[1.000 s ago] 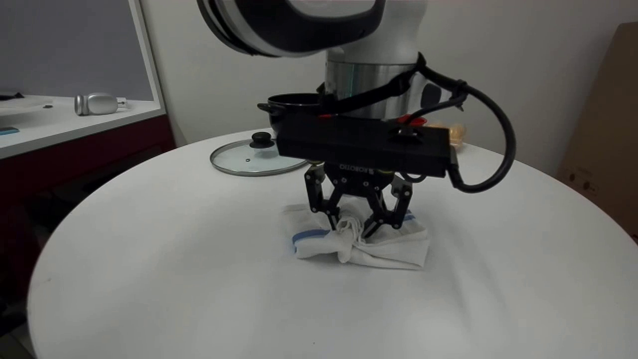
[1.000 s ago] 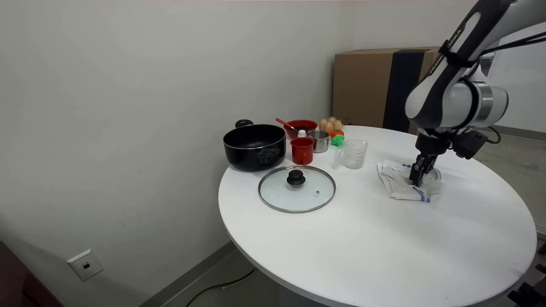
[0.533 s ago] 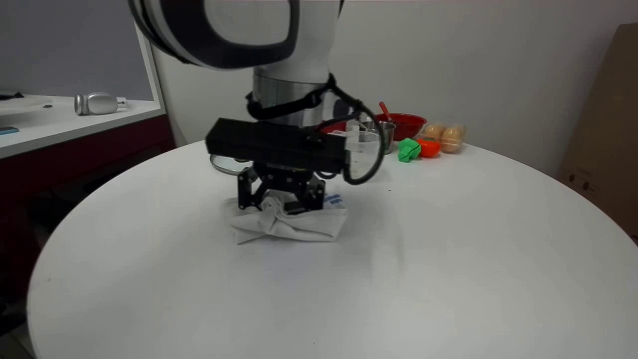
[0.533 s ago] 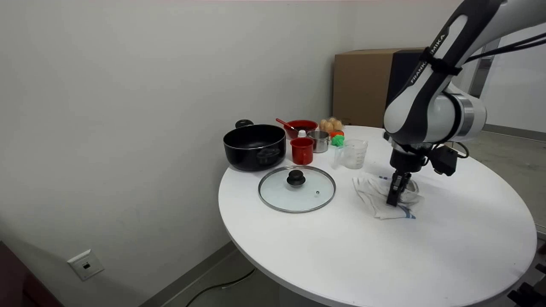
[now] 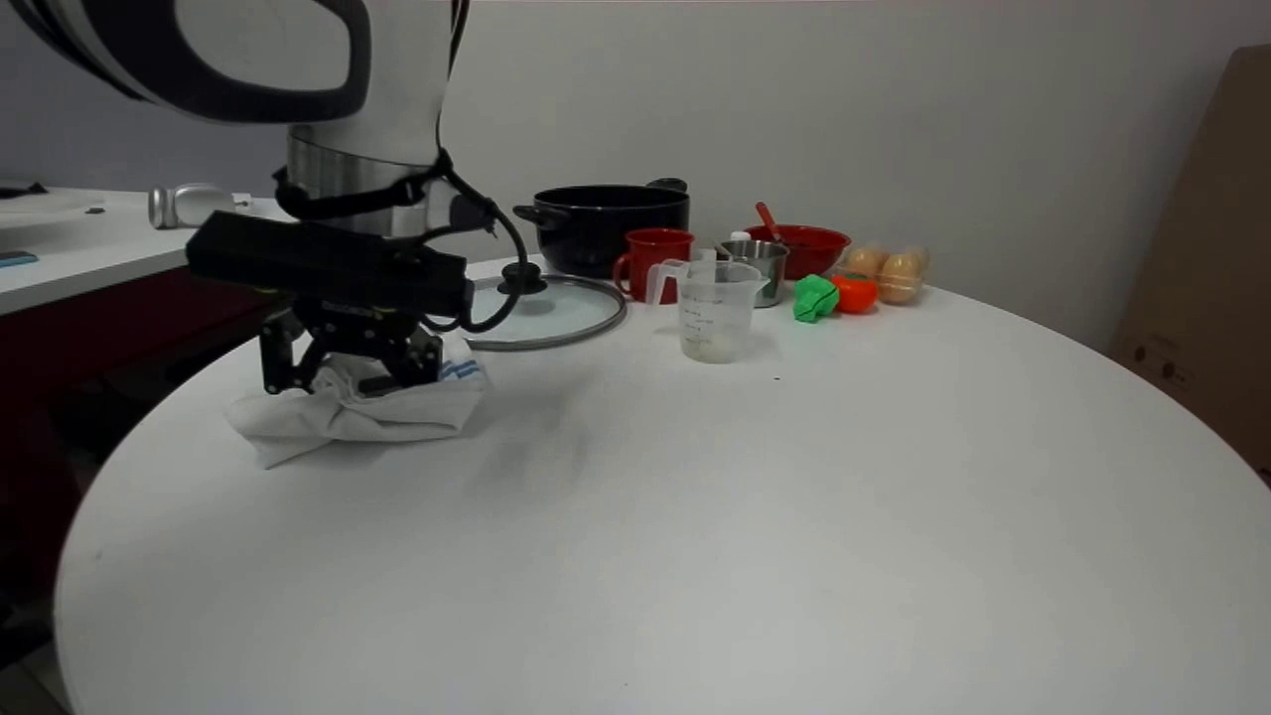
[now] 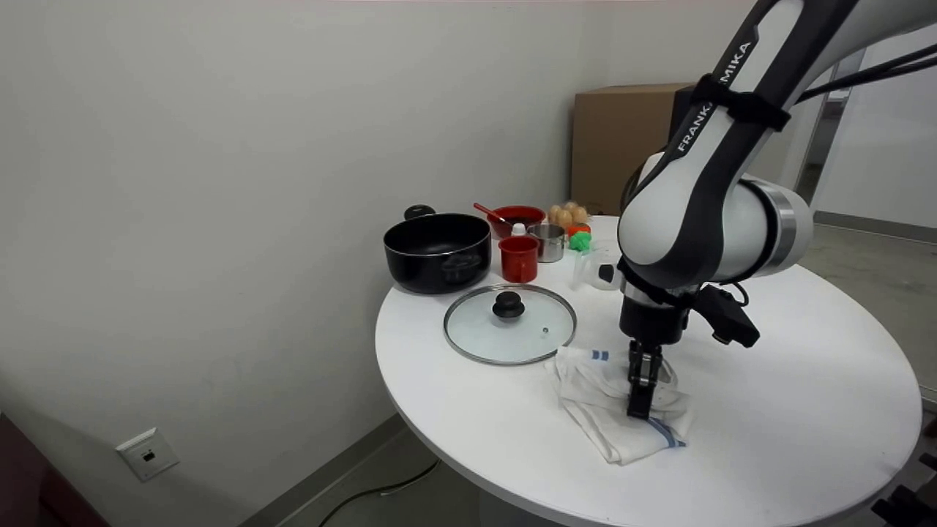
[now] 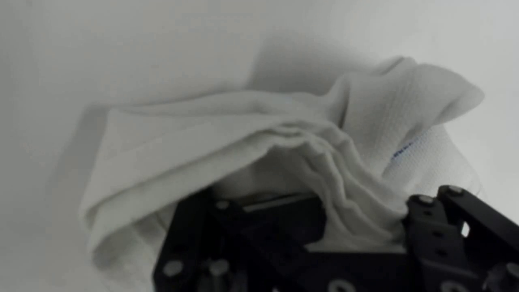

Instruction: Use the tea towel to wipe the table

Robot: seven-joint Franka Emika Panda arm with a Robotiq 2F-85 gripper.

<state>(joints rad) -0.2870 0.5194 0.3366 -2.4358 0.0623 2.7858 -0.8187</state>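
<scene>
The white tea towel with blue stripes lies bunched on the round white table (image 5: 745,536). It shows in both exterior views (image 5: 407,412) (image 6: 596,417) and fills much of the wrist view (image 7: 170,150). My gripper points down at the towel's middle in both exterior views (image 5: 343,385) (image 6: 639,410). In the wrist view, folds of cloth are pinched up between the fingers of the gripper (image 7: 361,223), so it is shut on the towel. The towel's outer parts spread on the tabletop around the fingers. The fingertips are partly hidden by cloth.
The glass lid (image 6: 505,340) lies close beside the towel's edge. Behind it stand a black pot (image 6: 435,256), a red mug (image 6: 518,260) and a clear measuring cup (image 5: 717,313). A metal cup, red bowl (image 5: 809,248), green and red toy vegetables and eggs (image 5: 884,273) sit at the back.
My gripper has dragged the towel across the table, leftward in both exterior views and towards the lid. The lid, pot and cups have not moved. The gripper stays shut on the towel.
</scene>
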